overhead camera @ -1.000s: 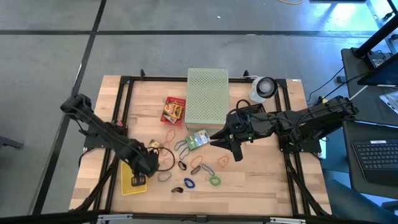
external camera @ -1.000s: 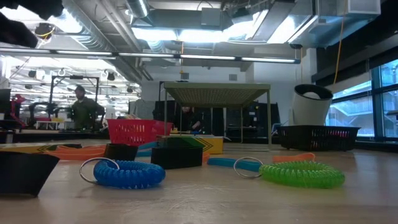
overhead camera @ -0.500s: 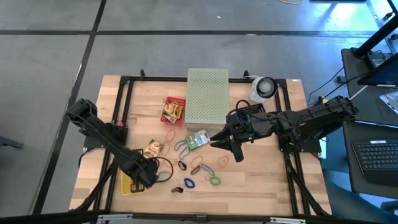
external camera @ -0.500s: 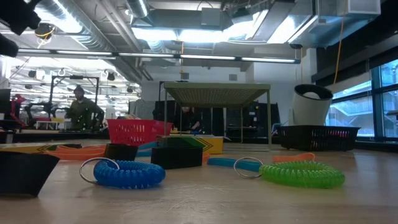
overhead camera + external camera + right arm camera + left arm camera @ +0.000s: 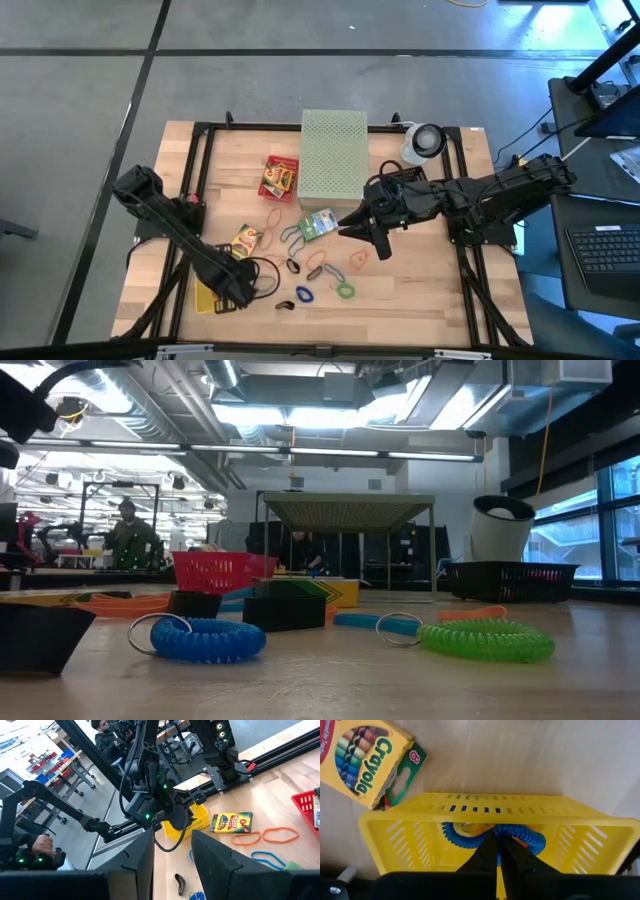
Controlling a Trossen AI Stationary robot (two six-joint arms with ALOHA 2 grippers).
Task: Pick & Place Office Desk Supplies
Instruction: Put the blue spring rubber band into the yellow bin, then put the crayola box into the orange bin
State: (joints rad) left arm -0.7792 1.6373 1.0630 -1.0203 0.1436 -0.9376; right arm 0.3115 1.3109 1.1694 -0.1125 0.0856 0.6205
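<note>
A large pale green perforated box (image 5: 334, 152) is sitting mid-table while the left gripper (image 5: 498, 851), clenched on a blue coiled band, is hanging over the slotted yellow plastic basket (image 5: 580, 842), and the right gripper (image 5: 378, 240), jaws parted and empty, is waiting above loose bands.

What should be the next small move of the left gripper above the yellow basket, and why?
Probably open it to let the blue coil loop drop into the yellow basket. The left gripper is shut on a blue coil loop that is already inside the basket. More loops wait on the table, such as the green coil loop.
</note>
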